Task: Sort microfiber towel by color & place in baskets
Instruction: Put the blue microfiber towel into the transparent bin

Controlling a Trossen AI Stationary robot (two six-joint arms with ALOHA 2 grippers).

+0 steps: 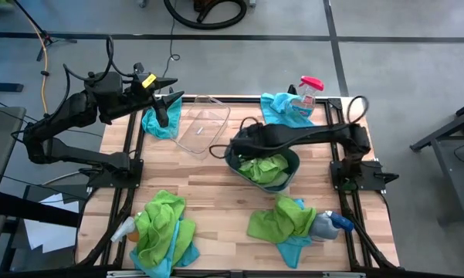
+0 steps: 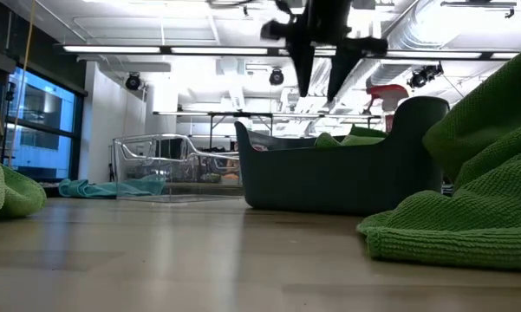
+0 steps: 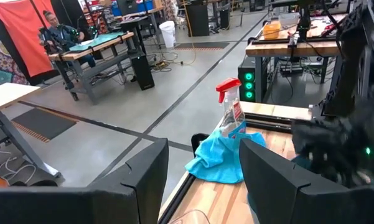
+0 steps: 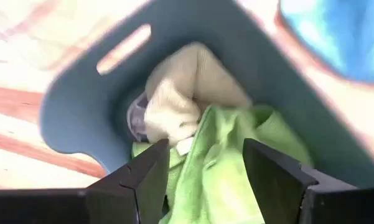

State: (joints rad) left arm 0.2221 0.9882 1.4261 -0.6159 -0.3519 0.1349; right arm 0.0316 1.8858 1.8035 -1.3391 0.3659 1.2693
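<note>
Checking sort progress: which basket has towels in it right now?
The dark basket mid-table, under the right claw: green towels lie inside it. The clear basket, beside it toward the left arm, looks empty.

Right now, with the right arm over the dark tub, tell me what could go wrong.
1. The right gripper hangs open just above the green towels in the dark tub; lifting away, a finger could snag one and drag it out.
2. A blue towel lies under the open left gripper, beside the clear tub; a pick there might bump the tub.
</note>
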